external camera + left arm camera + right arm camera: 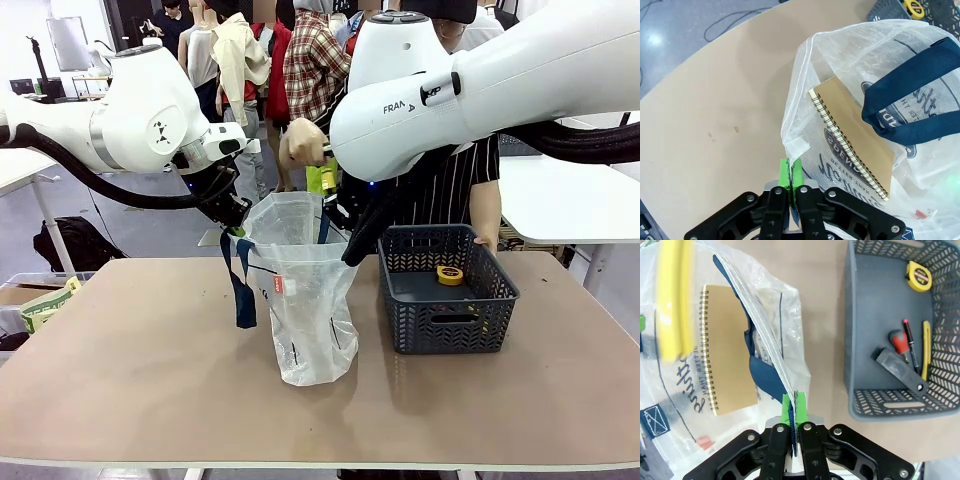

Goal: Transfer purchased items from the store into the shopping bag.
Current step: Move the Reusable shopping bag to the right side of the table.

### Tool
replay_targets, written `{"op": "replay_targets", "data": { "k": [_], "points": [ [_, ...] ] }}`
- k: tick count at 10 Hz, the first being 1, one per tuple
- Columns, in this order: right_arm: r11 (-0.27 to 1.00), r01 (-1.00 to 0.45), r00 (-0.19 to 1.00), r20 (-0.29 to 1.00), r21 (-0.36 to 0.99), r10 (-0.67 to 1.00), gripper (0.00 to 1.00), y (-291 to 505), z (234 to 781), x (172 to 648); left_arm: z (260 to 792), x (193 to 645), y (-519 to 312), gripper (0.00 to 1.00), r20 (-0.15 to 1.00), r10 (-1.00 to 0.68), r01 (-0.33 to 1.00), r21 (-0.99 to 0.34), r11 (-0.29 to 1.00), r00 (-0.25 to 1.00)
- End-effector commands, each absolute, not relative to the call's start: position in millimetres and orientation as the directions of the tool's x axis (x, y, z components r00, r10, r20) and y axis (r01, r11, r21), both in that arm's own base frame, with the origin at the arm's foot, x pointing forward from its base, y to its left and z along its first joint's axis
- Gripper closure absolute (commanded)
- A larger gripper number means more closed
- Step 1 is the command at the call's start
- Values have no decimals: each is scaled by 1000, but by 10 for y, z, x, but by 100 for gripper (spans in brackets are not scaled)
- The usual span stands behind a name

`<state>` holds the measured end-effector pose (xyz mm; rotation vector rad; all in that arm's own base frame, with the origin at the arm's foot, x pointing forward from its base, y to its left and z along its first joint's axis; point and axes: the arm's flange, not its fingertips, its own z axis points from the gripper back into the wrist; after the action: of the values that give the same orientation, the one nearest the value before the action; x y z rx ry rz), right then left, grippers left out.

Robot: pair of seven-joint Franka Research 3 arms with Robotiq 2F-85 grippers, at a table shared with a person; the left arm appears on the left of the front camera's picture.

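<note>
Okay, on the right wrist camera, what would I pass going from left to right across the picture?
blurred yellow object → tan spiral notebook inside the shopping bag → navy strap handle → left wall of the dark grey basket → yellow tape measure in it

The right arm (420,110) bears grey letters "FRAN A"; the shopping bag (850,65) carries dark print, upside down in the left wrist view: an oval badge with what looks like "SPEND"; a sideways line in the right wrist view seems to end "THAN"; its large script is too crinkled to read; its red label (279,286) and the yellow tape measure (918,276) are illegible.
</note>
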<state>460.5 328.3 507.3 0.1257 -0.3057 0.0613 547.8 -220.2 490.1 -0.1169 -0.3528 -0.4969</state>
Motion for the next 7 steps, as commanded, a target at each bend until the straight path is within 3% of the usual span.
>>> {"op": "replay_targets", "data": {
  "k": [1,7],
  "points": [
    [990,-69,949,314,121,28,100,3256,5068,4588,4914,5479,-2187,100,361,-443,483,-24,875,821],
    [990,-69,949,314,121,28,100,3256,5068,4588,4914,5479,-2187,100,361,-443,483,-24,875,821]
  ]
}}
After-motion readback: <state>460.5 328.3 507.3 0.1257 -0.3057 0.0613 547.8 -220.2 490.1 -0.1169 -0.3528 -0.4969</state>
